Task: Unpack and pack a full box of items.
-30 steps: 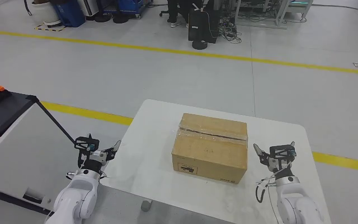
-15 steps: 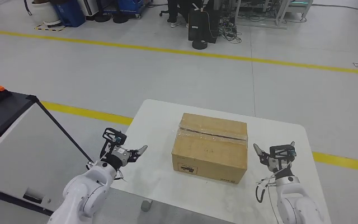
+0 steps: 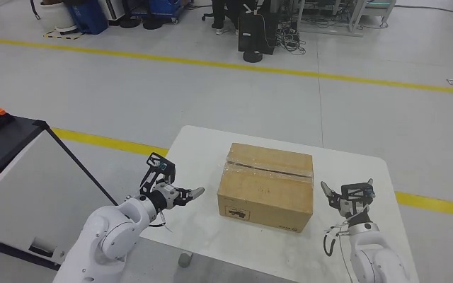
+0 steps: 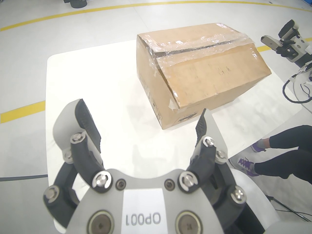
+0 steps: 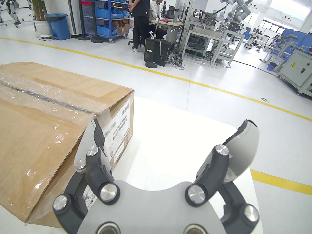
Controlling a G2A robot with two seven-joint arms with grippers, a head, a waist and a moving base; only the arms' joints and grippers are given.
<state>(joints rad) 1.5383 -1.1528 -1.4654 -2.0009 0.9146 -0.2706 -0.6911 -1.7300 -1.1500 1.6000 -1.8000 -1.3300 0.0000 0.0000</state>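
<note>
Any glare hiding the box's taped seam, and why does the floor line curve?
Left wrist view: glints on the clear tape of the box, seam traceable; yellow floor line bows from lens distortion. Right wrist view: patchy tape glare. Top view: even light, line straight.

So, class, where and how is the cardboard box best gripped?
Probably the short end faces of the cardboard box, left gripper and right gripper pressing inward from opposite sides: taped shut, it looks wider than either open gripper.

The top camera is looking down on the brown taped cardboard box (image 3: 265,185); both wrist cameras are facing it nearby from opposite sides.
</note>
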